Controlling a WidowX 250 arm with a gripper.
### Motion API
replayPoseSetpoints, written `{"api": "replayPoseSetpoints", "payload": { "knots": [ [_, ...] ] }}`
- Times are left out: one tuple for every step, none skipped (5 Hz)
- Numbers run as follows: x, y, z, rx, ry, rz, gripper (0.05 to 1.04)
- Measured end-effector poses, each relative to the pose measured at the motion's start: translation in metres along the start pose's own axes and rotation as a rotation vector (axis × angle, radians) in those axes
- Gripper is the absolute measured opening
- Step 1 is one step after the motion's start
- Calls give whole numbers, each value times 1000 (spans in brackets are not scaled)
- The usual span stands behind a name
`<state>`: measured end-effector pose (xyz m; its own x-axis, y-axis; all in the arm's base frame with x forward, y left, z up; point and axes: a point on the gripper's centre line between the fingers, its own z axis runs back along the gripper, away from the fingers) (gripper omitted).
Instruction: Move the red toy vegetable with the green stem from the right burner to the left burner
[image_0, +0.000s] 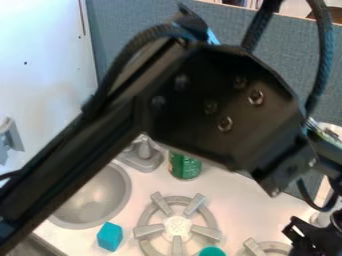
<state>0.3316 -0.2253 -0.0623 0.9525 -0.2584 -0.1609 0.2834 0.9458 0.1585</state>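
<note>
Well, the hand: down at the lower right edge, a black hand (294, 231) at the end of the arm; from where I stand I cannot tell whether it is released or clenched, or if anything is in its grip.
Nearest thing: a grey ring-shaped burner with raised prongs (252, 246), cut off by the bottom edge, just left of the hand.
Arm: thick, black and jointed (220, 110), slanting up from the lower left, then bending down towards the right, cables looping over it.
Other burner: a larger grey burner with raised prongs and a pale centre (178, 226), left of the first.
Round thing: teal (212, 251), by that larger burner's lower right side, partly cut off.
Block: a small teal block (109, 236), between the larger burner and the sink.
Sink: a round grey basin (93, 202), partly behind the arm.
Tap: grey (141, 156), just beyond the sink.
Can: green (184, 167), beyond the larger burner, its top hidden by the arm.
Counter: pale (244, 212).
Backdrop: a blue-grey fabric partition (133, 20), beside a white panel (40, 65).
</note>
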Motion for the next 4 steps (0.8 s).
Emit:
{"api": "replayPoseSetpoints", "payload": {
  "knots": [
    [-13, 14, 15, -27, -32, 19, 358],
    [-28, 31, 51, -77, -117, 26, 318],
    [-52, 50, 77, -119, -169, 19, 318],
    [-69, 78, 81, -109, -134, 49, 318]
  ]
}}
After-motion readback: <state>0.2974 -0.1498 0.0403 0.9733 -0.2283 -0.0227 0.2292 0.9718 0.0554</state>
